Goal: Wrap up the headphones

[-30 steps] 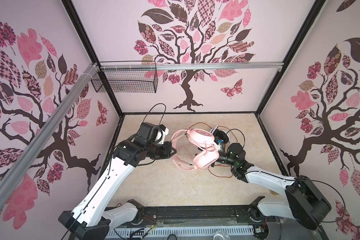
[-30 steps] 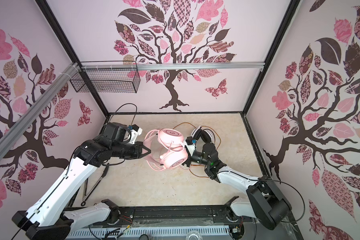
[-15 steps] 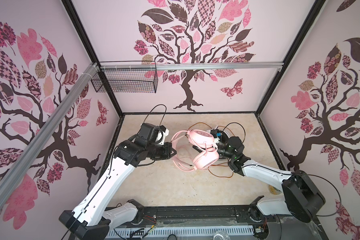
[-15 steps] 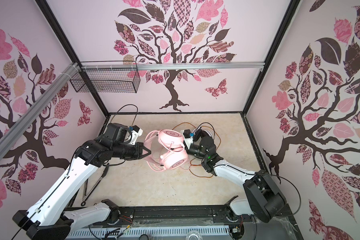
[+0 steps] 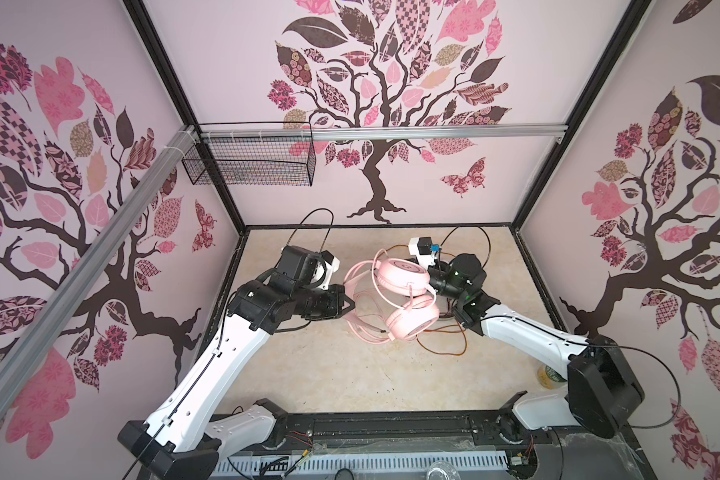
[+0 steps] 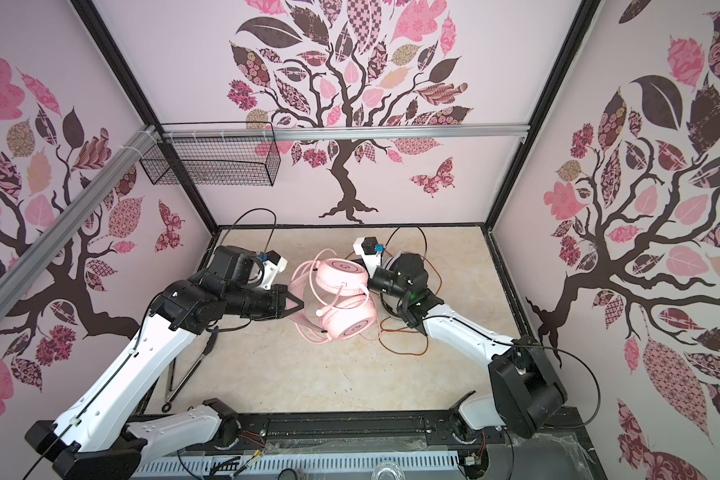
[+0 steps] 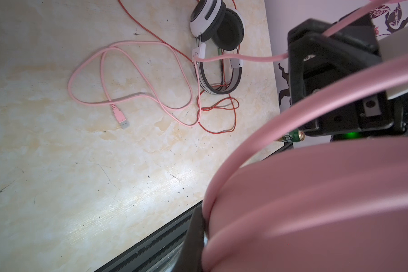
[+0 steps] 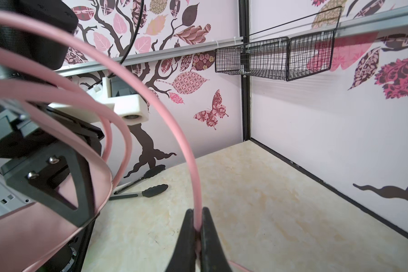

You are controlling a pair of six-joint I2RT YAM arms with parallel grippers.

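Observation:
The pink headphones [image 5: 404,279] [image 6: 341,277] hang above the table, the two ear cups stacked. My left gripper [image 5: 351,305] [image 6: 299,307] is shut on their headband, which fills the left wrist view beside one black finger [image 7: 193,237]. My right gripper [image 8: 197,226] is shut on the pink cable [image 8: 174,117], close behind the upper cup. More of that cable loops over the table [image 7: 127,44] and ends in a USB plug [image 7: 121,117]. The white headphones with black pads [image 7: 217,28] lie flat under my right arm, their orange-red cable [image 5: 441,347] [image 7: 233,117] strewn beside them.
Black-tipped tongs [image 6: 187,374] [image 8: 141,188] lie near the left wall under my left arm. A green can [image 5: 549,376] [image 7: 292,136] stands at the front right. A wire basket [image 5: 250,162] hangs on the rail at the back left. Walls close in on three sides.
My right gripper has moved up and back beside the pink headphones and closed its jaws on the pink cable. The left gripper has kept its hold, almost still.

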